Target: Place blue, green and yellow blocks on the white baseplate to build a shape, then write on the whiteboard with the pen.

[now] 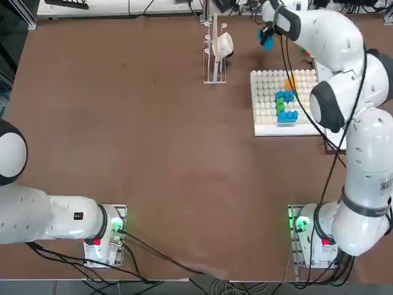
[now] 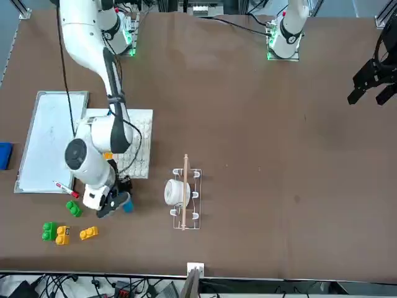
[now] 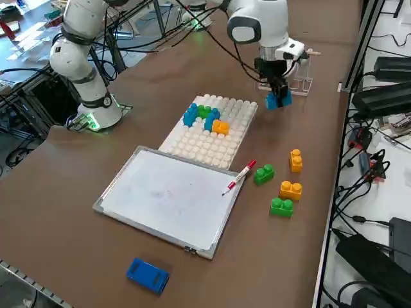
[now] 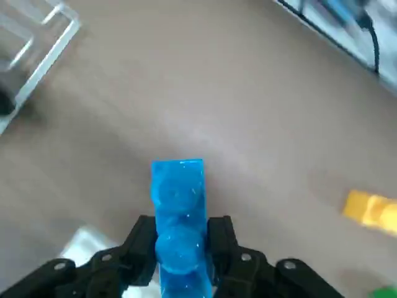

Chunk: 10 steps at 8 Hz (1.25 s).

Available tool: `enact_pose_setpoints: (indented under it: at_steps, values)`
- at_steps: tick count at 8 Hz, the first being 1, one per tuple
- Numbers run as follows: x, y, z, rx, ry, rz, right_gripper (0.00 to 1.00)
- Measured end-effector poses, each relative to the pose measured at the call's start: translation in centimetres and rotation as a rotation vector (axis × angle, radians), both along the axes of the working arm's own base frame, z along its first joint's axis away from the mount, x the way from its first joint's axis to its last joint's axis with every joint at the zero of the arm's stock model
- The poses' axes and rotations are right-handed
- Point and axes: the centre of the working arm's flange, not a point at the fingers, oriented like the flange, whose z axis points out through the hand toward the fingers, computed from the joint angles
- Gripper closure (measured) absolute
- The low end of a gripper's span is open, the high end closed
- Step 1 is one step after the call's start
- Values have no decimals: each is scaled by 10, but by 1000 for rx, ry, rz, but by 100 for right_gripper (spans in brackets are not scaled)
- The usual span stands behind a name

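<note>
My right gripper is shut on a blue block and holds it in the air just past the far edge of the white baseplate. In the right wrist view the blue block sticks out from between the two fingers. On the baseplate stand two blue blocks, a green one and a yellow one. The whiteboard lies beside the plate, with the red-capped pen at its edge. Loose green blocks and yellow blocks lie on the table near the pen.
A clear rack holding a white cup stands close to the gripper, on the side away from the loose blocks. A plain blue pad lies beside the whiteboard, on the side away from the baseplate. The table's right edge runs just past the loose blocks.
</note>
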Motion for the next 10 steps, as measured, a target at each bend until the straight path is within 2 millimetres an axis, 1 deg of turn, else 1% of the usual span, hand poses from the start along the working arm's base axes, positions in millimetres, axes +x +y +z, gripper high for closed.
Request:
enact_pose_setpoints:
  at_steps: [1, 2, 4, 5, 6, 8, 9, 10]
  values:
    - [0, -7, 7, -10, -3, 153, 58]
    - [-2, -9, 9, -4, 6, 283, 58]
    - [-8, -12, 6, 27, 16, 489, 58]
    - [-13, -18, 4, 35, 17, 579, 58]
    - [-19, -28, 2, 38, 20, 666, 58]
    - [-32, -58, -6, 44, 39, 807, 58]
    - [-38, -70, -12, 49, 50, 852, 58]
    - [-46, -77, -21, 56, 67, 882, 58]
